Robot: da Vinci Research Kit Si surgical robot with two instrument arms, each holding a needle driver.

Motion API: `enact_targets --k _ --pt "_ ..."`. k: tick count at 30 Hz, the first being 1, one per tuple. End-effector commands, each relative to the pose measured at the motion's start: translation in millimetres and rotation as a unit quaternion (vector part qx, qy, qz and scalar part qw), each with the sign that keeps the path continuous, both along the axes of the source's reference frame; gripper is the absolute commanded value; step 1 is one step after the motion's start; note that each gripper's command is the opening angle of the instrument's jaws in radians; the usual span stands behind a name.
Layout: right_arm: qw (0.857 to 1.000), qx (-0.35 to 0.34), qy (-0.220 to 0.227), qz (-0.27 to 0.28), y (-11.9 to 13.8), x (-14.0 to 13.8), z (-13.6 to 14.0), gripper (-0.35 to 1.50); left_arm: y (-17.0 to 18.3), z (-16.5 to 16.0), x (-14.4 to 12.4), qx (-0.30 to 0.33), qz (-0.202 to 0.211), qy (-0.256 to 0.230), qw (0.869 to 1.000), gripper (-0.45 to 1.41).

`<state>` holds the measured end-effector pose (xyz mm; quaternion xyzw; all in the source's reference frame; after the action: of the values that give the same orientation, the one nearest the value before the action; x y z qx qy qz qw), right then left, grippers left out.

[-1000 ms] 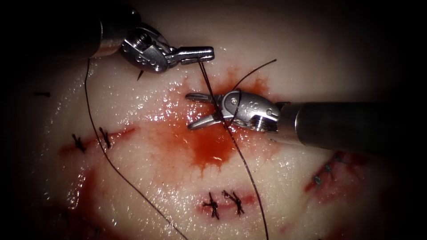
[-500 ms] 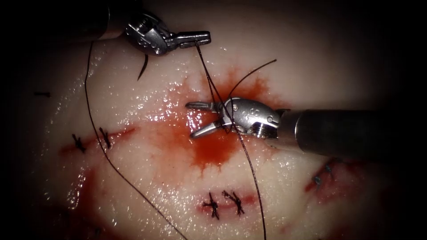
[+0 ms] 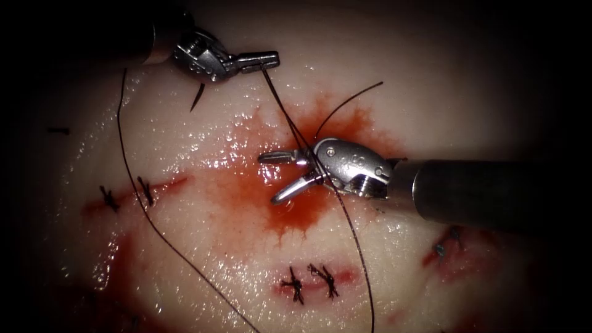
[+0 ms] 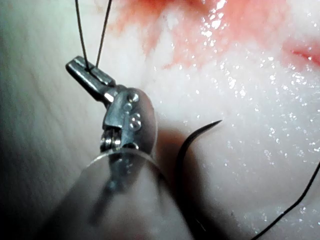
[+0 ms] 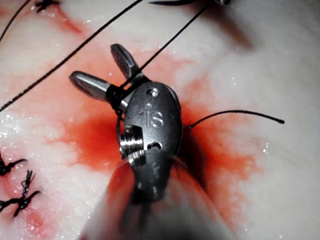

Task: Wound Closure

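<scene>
My left tool (image 3: 271, 60) is at the upper left, its jaws shut on the dark thread (image 3: 285, 111); the left wrist view shows two strands leaving the jaw tip (image 4: 76, 66). From there the thread runs down to my right tool (image 3: 269, 177), which hovers open over the red fluid (image 3: 296, 213) in the middle of the tissue (image 3: 203, 246). The thread is wound round the base of its jaws (image 5: 120, 92) and nothing lies between the tips (image 5: 93, 62). The curved needle (image 3: 198, 97) hangs beside the left tool's wrist, its tip (image 4: 215, 123) free of the tissue and in neither tool's jaws.
A short thread tail (image 3: 351, 97) sticks up right of the red patch. A long strand (image 3: 132, 185) curves down the left side, another (image 3: 361, 265) runs to the lower edge. Stitched cuts lie at the bottom (image 3: 308, 282), left (image 3: 126, 194) and right (image 3: 447, 243).
My left tool has moved up and to the left, drawing its thread tauter. My right tool, still open with thread round it, has shifted slightly down and right.
</scene>
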<state>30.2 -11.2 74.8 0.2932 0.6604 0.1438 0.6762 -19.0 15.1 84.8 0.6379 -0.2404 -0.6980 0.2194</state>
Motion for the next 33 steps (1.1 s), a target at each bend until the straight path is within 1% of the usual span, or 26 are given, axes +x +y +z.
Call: enact_targets --k 1,3,7,9,14,17,20,21,23,26,28,29,31,33 --pt "1.0 0.009 0.015 0.0 -0.1 0.8 0.2 1.42 0.1 1.0 -0.4 0.002 0.002 0.001 1.0 -0.45" --pt "0.999 0.022 0.03 0.009 0.3 0.7 -0.1 1.38 -0.5 1.9 -0.1 0.005 0.005 0.004 1.0 -0.45" --pt "0.998 0.034 0.034 0.043 1.7 0.4 -0.6 1.48 -2.1 2.5 0.3 0.012 0.008 0.011 1.0 -0.45" --pt "0.996 0.041 0.043 0.06 2.5 0.0 -0.8 1.48 -3.1 2.5 0.4 0.017 0.009 0.015 1.0 -0.45" --pt "0.994 0.049 0.03 0.097 3.9 -1.0 -0.7 1.48 -5.6 1.5 0.3 0.021 0.01 0.015 1.0 -0.45" --pt "0.991 0.052 0.02 0.119 4.7 -1.7 -0.1 1.47 -7.2 0.8 -0.1 0.02 0.013 0.011 1.0 -0.45" --pt "0.987 0.082 0.025 0.134 5.2 -2.2 0.4 1.47 -9.0 0.5 -1.0 0.018 0.017 0.014 1.0 -0.45" --pt "0.984 0.102 0.034 0.14 5.4 -2.4 0.6 1.47 -10.1 0.9 -1.8 0.016 0.025 0.027 0.999 -0.45" --pt "0.982 0.112 0.042 0.145 5.4 -2.7 0.7 1.47 -11.2 1.7 -2.4 0.019 0.031 0.037 0.999 -0.45" --pt "0.982 0.119 0.044 0.143 5.2 -3.1 0.6 1.35 -12.5 2.7 -2.8 0.024 0.035 0.045 0.998 -0.45" --pt "0.98 0.12 0.031 0.159 5.2 -3.2 0.7 1.33 -13.3 3.1 -3.2 0.029 0.036 0.049 0.998 -0.45" --pt "0.975 0.119 0.01 0.187 4.9 -3.1 0.9 1.33 -13.8 3.1 -3.6 0.03 0.038 0.055 0.997 -0.45" --pt "0.973 0.114 -0.009 0.2 4.3 -2.9 1.1 1.33 -14.1 3.0 -4.2 0.03 0.036 0.056 0.997 -0.45" --pt "0.971 0.107 -0.038 0.212 3.4 -2.7 1.2 1.33 -14.4 2.7 -5.1 0.032 0.034 0.059 0.997 -0.45"
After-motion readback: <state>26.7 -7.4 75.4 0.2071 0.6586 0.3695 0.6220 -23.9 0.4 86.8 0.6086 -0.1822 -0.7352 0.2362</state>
